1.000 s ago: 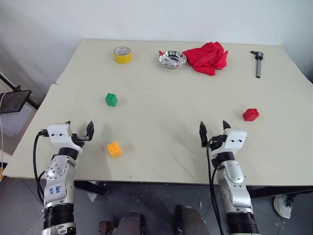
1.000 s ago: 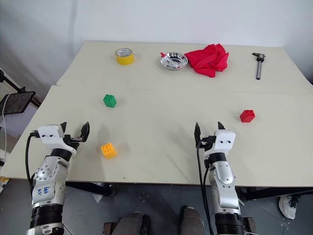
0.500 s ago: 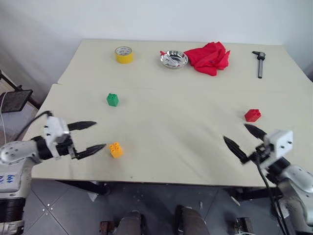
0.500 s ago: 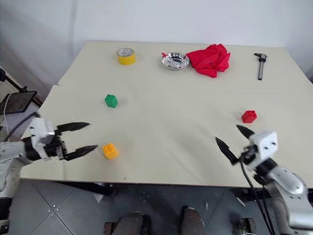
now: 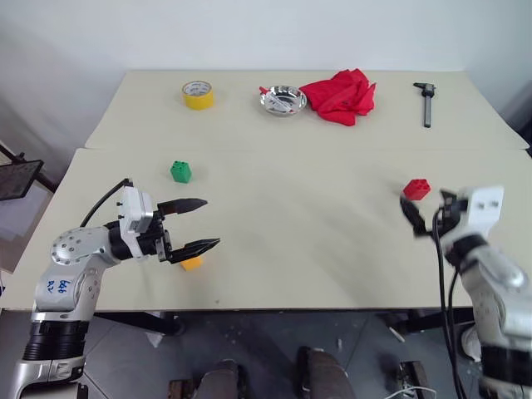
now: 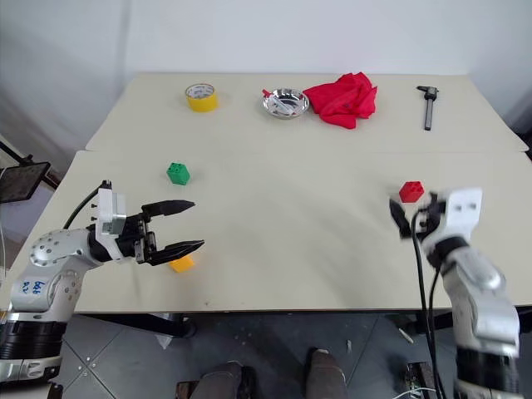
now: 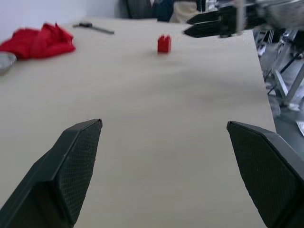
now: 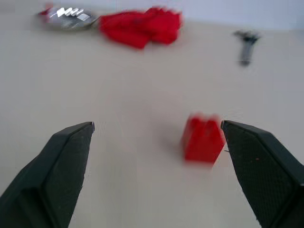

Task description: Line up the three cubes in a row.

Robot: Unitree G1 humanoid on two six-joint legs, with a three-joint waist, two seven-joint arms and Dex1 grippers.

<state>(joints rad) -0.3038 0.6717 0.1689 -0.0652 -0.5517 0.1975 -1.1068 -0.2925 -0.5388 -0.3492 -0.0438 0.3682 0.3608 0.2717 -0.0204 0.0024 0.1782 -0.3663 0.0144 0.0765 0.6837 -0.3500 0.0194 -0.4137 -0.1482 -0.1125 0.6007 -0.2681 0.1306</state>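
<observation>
1. Left eye view shows the beige table [image 5: 291, 241] with the three cubes well apart from one another: the green cube [image 5: 180, 171] toward the left, the red cube [image 5: 416, 189] toward the right, and the orange-yellow cube [image 5: 192, 263] near the front edge on the left.
2. The left gripper [image 5: 199, 224] points across the table toward the right, its two black fingers spread wide and holding nothing; the lower finger passes just over the orange-yellow cube, which is partly hidden beneath it.
3. The right gripper [image 5: 424, 218] hangs just in front of the red cube, its fingers also wide apart and empty.
4. In the right wrist view, the red cube [image 8: 203, 138] sits on the table between the two fingers, closer to one of them and not touched by either.
5. In the left wrist view, the red cube [image 7: 164, 43] stands far across the table, with the right gripper [image 7: 202, 26] hovering near it.
6. Along the far side of the table lie a yellow tape roll [image 5: 198, 94], a small metal bowl [image 5: 283, 100], a crumpled red cloth [image 5: 339, 96] just beside the bowl, and a dark tool [image 5: 426, 101] further right.
</observation>
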